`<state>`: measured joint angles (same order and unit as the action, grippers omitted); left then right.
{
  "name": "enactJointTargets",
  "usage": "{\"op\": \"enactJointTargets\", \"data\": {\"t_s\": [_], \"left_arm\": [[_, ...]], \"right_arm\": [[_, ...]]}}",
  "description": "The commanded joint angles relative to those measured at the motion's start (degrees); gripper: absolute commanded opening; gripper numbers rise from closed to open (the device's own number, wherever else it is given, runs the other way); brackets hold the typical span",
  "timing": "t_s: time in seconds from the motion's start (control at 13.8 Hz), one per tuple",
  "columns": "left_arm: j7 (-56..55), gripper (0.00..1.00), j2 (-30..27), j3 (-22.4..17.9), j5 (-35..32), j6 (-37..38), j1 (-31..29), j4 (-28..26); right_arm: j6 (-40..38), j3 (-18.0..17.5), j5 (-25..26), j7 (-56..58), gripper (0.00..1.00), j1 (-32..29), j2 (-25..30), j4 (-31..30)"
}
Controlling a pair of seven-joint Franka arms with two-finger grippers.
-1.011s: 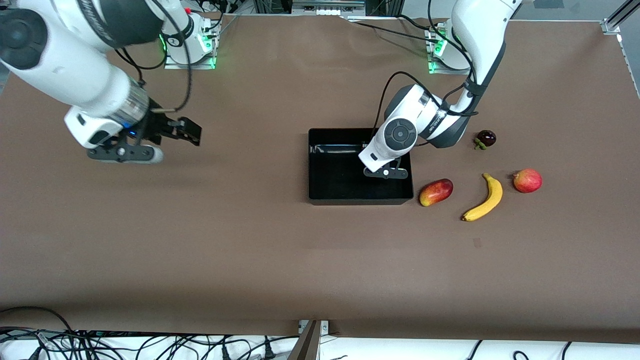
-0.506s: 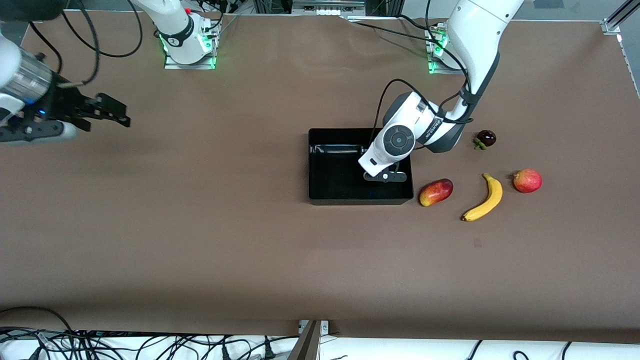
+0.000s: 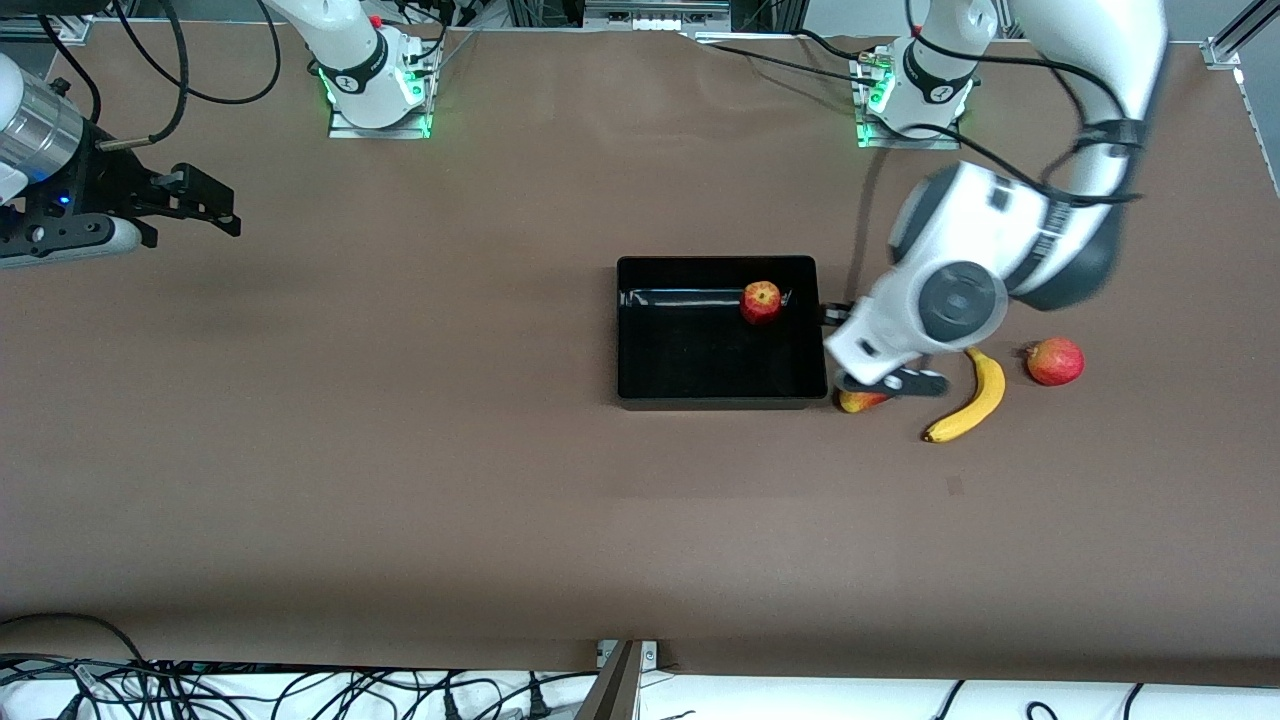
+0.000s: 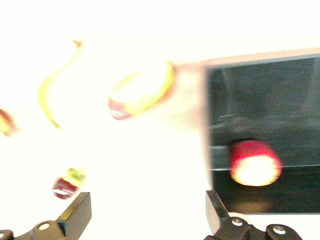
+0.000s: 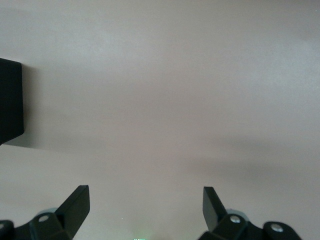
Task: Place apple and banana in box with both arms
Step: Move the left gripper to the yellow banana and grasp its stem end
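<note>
The small red apple (image 3: 761, 301) lies in the black box (image 3: 720, 403), by the wall farthest from the front camera. The left wrist view also shows the apple (image 4: 255, 163) in the box (image 4: 280, 95). The banana (image 3: 966, 396) lies on the table beside the box, toward the left arm's end, and shows in the left wrist view (image 4: 52, 92). My left gripper (image 3: 868, 385) is open and empty, over the table just outside the box and above the mango; its wrist view (image 4: 147, 205) shows the jaws wide apart. My right gripper (image 3: 222, 205) is open and empty, far off at the right arm's end.
A red-and-yellow mango (image 3: 858, 401) lies between box and banana, mostly hidden under the left wrist. A pink-red round fruit (image 3: 1055, 361) lies beside the banana. A dark purple fruit (image 4: 65, 185) shows in the left wrist view. A corner of the box (image 5: 10, 100) shows in the right wrist view.
The left gripper has let go of the apple in the box and swung out over the mango. The right arm has drawn back toward its end of the table.
</note>
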<state>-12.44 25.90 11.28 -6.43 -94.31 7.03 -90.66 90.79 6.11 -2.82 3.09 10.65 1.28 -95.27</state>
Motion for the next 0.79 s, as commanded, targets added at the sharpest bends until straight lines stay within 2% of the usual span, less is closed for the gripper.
{"op": "enactJointTargets", "data": {"t_s": [0.0, 0.14, 0.43, 0.72], "left_arm": [[13.7, 1.0, 5.3, 0.7, -7.4, -2.4, -4.8, 1.6], [23.8, 1.0, 7.5, 0.7, -10.6, -6.9, -8.2, 1.5], [39.6, 1.0, 12.6, 0.6, -11.8, -18.6, -13.4, 0.7], [45.0, 1.0, 13.3, 0.6, -14.8, -30.1, -16.3, -6.4]], "right_arm": [[0.1, -1.2, 1.1, 0.2, 1.0, -0.8, 1.3, -0.7], [0.2, -1.4, 1.8, -0.5, 1.0, -0.7, 1.2, 0.0], [-0.4, -1.3, 2.6, 0.2, 1.0, -0.4, 0.0, 2.2], [-0.3, -1.3, 2.6, 0.1, 1.0, -0.1, -2.0, 3.3]]}}
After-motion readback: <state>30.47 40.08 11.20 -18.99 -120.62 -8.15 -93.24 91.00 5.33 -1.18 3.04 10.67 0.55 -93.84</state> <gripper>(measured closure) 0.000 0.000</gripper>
